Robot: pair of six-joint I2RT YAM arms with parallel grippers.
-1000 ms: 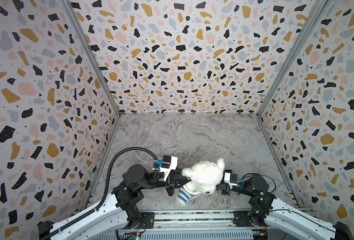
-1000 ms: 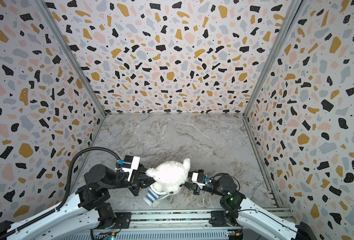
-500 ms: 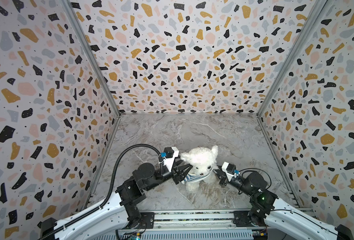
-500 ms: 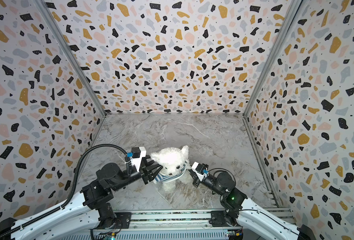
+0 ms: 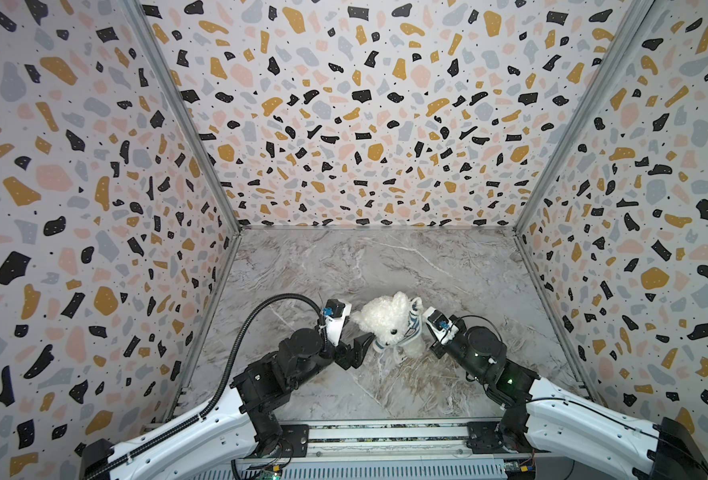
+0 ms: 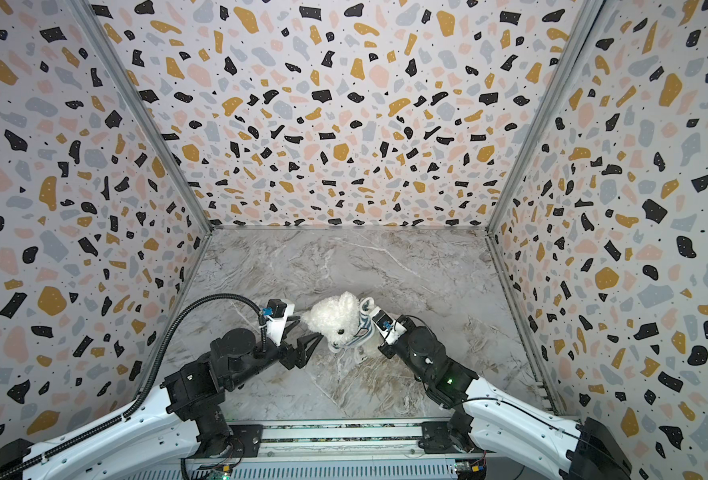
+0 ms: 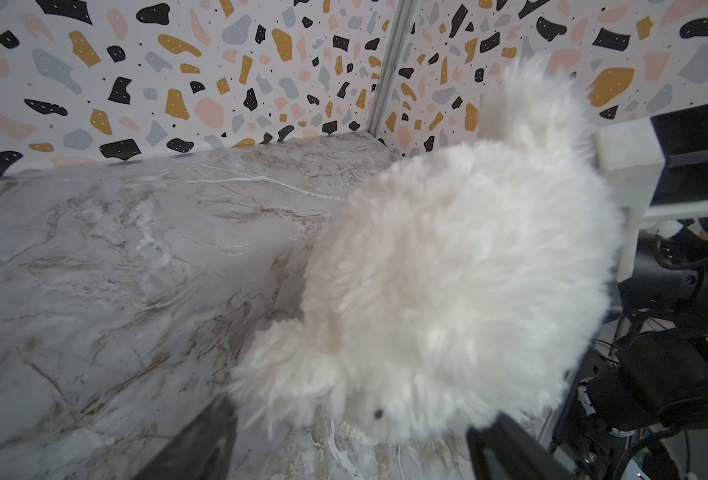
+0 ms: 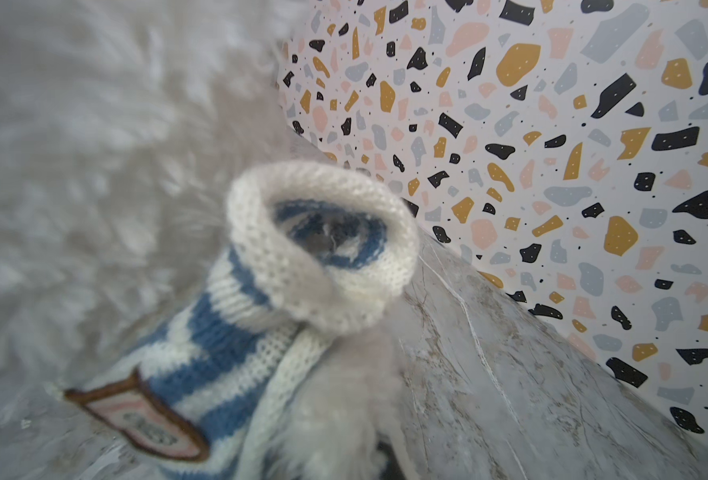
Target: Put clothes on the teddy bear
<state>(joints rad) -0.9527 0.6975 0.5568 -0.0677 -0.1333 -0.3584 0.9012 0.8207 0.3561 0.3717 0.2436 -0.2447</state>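
Teddy bear [image 5: 385, 318]: one, fluffy white, black-eyed, with one blue-striped shirt [image 5: 413, 323] at its neck.
My left gripper [image 5: 362, 351] gapes wide; my right gripper [image 5: 429, 343] is closed.

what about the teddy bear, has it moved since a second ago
Yes. The teddy bear has moved away from the front rail and toward the back wall.

Teddy bear [image 5: 385, 320] on table [image 5: 385, 266], centre-front

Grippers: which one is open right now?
The left gripper: its jaws stand wide apart by the teddy bear; the right gripper is shut at the striped shirt.
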